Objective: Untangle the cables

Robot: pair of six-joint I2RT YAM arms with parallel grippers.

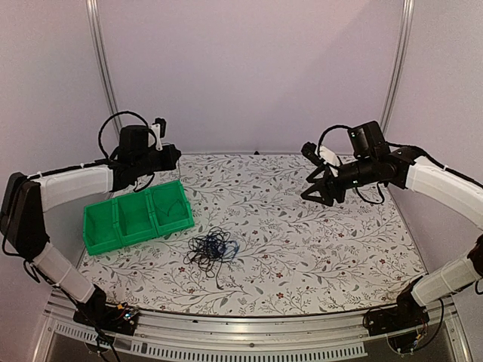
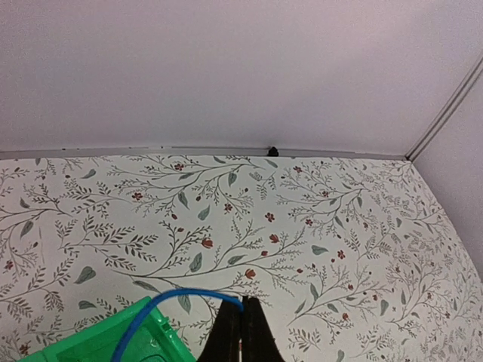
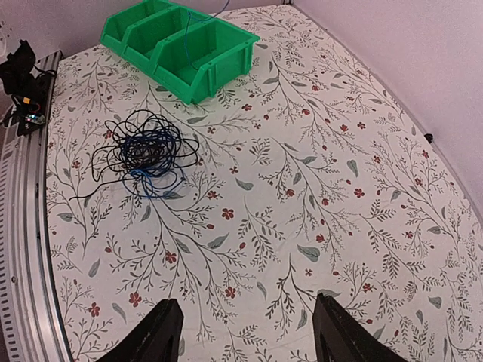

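Left pincer [image 2: 242, 309]: fingers together, clamped on the end of a blue cable [image 2: 181, 291]. The pincer sits above the far right corner of the green bin [image 1: 139, 232]. From the fingertips the blue cable arcs up and over, then drops towards the bin. Where its lower end lies cannot be told from the left wrist view.

Right pincer [image 3: 245, 309]: fingers wide apart, nothing between them. It hangs in the air above the bench [image 1: 302, 256], well to the right of the bin and well apart from any cable.

Tangle of cables [image 1: 213, 247]: a loose, loopy bundle lying flat on the bench, just off the bin's near right corner and not touching the bin. Most strands are black, and at least one blue strand runs through the side facing away from the bin. A few black loops trail outwards from the bundle.

Green bin: three compartments, resting on the bench. A thin dark strand shows in the right-hand compartment, but its extent is too fine to trace.
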